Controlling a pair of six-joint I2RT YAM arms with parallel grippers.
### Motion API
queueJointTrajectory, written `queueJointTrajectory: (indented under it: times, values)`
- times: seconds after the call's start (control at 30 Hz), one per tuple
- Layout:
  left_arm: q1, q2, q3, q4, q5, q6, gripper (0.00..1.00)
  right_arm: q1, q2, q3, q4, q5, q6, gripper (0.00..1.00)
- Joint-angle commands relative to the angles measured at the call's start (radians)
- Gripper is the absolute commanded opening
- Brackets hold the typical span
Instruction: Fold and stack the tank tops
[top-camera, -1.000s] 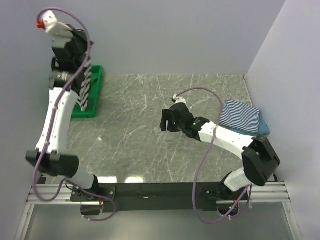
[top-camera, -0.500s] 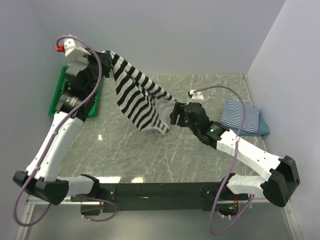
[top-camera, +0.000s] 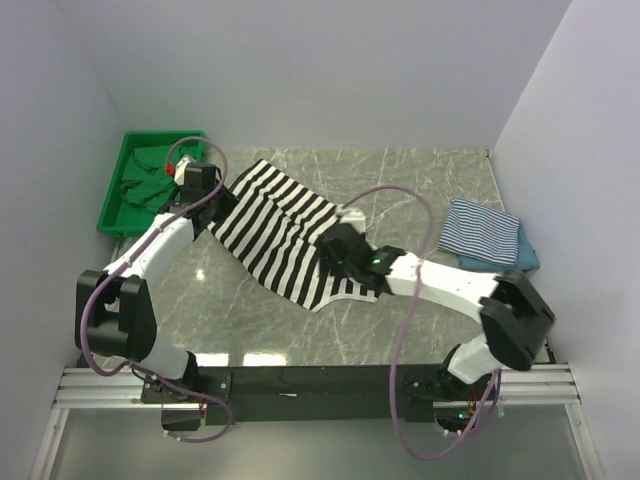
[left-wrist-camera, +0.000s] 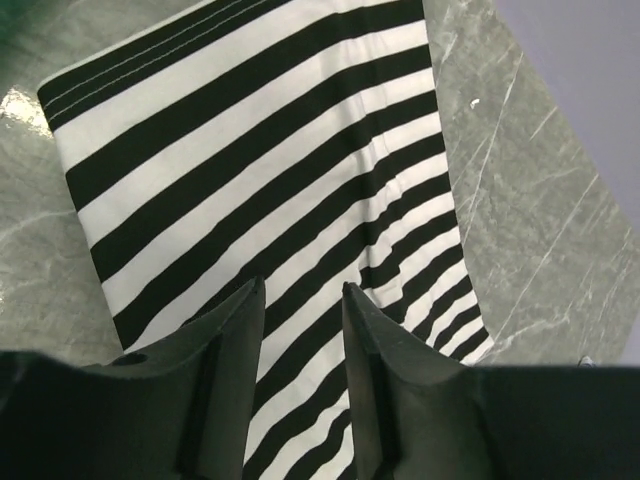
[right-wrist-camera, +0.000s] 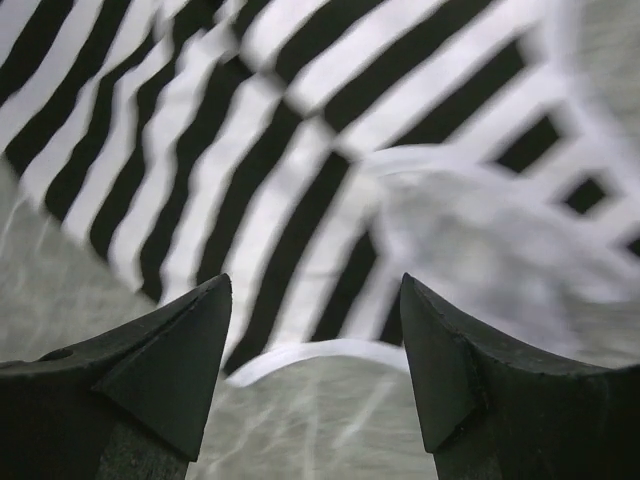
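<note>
Wide-striped black-and-white tank top (top-camera: 275, 225) spread flat on the grey marbled desk (top-camera: 420, 185), lying slantwise from the left jaws to the right jaws. Left jaws: narrowly parted, over one end of the cloth near its straight hem, with stripes visible through the gap and nothing pinched. Right jaws: wide apart, over the opposite end, where the fabric bunches into a pale rumpled area and a curved edge lies directly beneath them; nothing gripped. Well off to the outer side of the right jaws, thin blue-and-white striped top (top-camera: 480, 228) lies folded on the teal-blue top (top-camera: 528, 260). Just to the left of the left jaws, green bin (top-camera: 165, 136) holding green cloth (top-camera: 145, 180)
</note>
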Motion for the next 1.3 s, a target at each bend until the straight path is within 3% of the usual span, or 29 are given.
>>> queueJointTrajectory:
  times: [0.0, 0.1, 0.27, 0.37, 0.6, 0.77, 0.87, 1.03, 1.07, 1.13, 1.17, 1.27]
  values:
    - [-0.002, -0.022, -0.028, 0.044, -0.024, -0.054, 0.41, 0.109, 0.114, 0.122, -0.010, -0.013, 0.078, 0.74]
    - [-0.001, 0.084, 0.020, 0.018, -0.044, -0.025, 0.37, 0.154, 0.254, 0.154, -0.023, -0.004, 0.141, 0.72]
    - [-0.009, 0.277, 0.125, 0.000, -0.100, 0.021, 0.32, 0.140, 0.296, 0.093, 0.003, 0.005, 0.227, 0.72]
    - [-0.020, 0.378, 0.224, -0.072, -0.150, 0.032, 0.23, 0.104, 0.332, 0.093, -0.019, -0.009, 0.244, 0.71]
    - [-0.090, 0.506, 0.238, -0.161, -0.236, 0.020, 0.04, -0.077, 0.382, 0.108, -0.108, -0.116, 0.247, 0.62]
    - [-0.192, 0.457, 0.100, -0.161, -0.220, -0.043, 0.01, -0.234, 0.379, 0.159, -0.159, -0.162, 0.189, 0.63]
    - [-0.288, 0.352, -0.058, -0.090, -0.112, -0.135, 0.01, -0.333, 0.431, 0.293, -0.197, -0.190, 0.146, 0.63]
    - [-0.604, 0.218, -0.206, 0.015, 0.011, -0.351, 0.01, -0.442, 0.639, 0.597, -0.295, -0.268, 0.040, 0.63]
    - [-0.702, 0.198, -0.213, 0.068, 0.046, -0.415, 0.03, -0.450, 0.717, 0.736, -0.320, -0.291, 0.022, 0.63]
    - [-0.773, 0.202, -0.181, 0.101, 0.066, -0.440, 0.09, -0.453, 0.789, 0.879, -0.387, -0.302, -0.044, 0.64]
    - [-0.790, 0.216, -0.119, 0.092, 0.065, -0.418, 0.12, -0.453, 0.822, 1.015, -0.409, -0.306, -0.062, 0.64]
    - [-0.769, 0.222, -0.036, 0.000, 0.008, -0.341, 0.24, -0.453, 0.911, 1.200, -0.510, -0.270, -0.119, 0.66]
